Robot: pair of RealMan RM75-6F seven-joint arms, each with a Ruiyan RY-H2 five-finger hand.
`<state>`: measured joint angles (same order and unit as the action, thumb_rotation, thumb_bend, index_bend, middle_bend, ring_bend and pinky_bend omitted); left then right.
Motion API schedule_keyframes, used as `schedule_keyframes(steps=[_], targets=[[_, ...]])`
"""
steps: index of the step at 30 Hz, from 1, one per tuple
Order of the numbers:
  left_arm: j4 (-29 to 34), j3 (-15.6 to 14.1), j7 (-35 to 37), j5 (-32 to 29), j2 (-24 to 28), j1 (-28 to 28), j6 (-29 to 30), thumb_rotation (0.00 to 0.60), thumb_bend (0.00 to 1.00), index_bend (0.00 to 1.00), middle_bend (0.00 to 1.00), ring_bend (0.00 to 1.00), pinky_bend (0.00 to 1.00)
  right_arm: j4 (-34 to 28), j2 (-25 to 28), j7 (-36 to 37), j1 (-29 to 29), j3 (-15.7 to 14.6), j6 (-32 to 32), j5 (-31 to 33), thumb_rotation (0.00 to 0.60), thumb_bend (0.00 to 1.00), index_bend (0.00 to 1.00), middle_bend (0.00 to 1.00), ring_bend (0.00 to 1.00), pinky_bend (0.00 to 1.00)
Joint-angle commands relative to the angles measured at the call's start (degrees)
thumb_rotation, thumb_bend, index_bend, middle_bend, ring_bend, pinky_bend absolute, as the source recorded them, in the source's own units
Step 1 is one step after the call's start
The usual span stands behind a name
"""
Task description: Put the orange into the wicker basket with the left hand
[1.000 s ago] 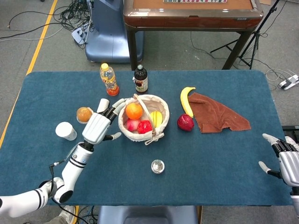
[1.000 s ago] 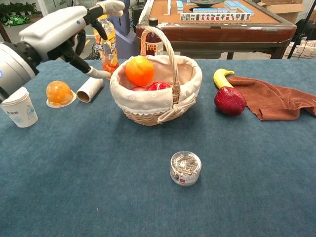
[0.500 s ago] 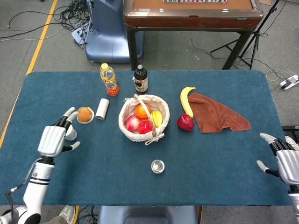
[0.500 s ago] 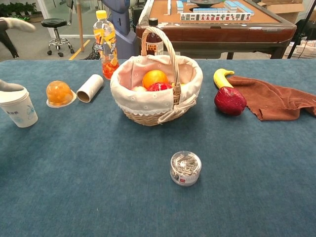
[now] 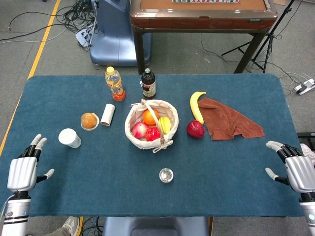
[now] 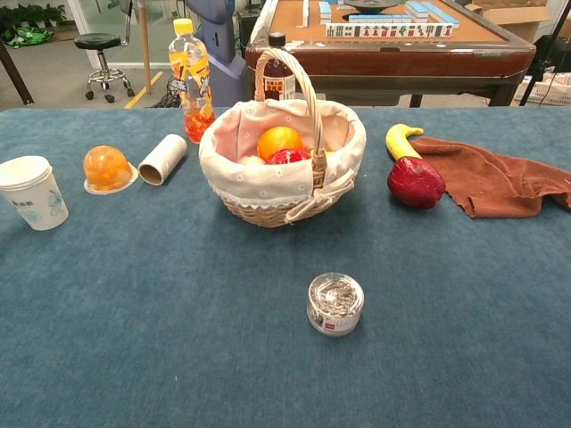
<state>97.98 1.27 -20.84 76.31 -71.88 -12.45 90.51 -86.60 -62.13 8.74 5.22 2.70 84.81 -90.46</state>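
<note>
Over at the far left edge of the table, the left hand is held up near the corner with its fingers spread apart and nothing in it. It only shows in the head view. Next along is a white paper cup, standing upright, then an orange jelly cup and a small white roll lying on its side just beside it. Behind those stands a plastic bottle of orange drink.

Middle of the table is the wicker basket with its cloth lining and tall handle. The orange is inside it, toward the back, touching a red fruit; from the head view there's also something pink and something yellow in there. A dark bottle stands right behind the basket. In front, well apart, is a little round tin.

Further right: a red apple touching the tip of a banana, and a brown cloth crumpled next to them. The right hand is at the far right edge, fingers apart too, holding nothing.
</note>
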Motion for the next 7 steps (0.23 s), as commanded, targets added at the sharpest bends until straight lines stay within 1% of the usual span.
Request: schedule_keyframes(steps=[1, 7], targets=[[0.87, -1.18, 0.53, 2.87, 0.37, 1.44, 1.54, 0.6, 0.09, 0.15, 0.07, 0.24, 0.47, 0.54, -0.44, 0.26, 0.02, -0.02, 0.82, -0.72, 0.6, 0.21, 0.28, 0.28, 0.25, 0.32], [1.29, -1.69, -0.1, 5.77, -0.11, 2.53, 2.1, 0.6, 0.09, 0.15, 0.07, 0.24, 0.46, 0.69, -0.61, 0.2, -0.04, -0.17, 1.33, -1.02, 0.6, 0.21, 0.28, 0.28, 0.25, 0.32]])
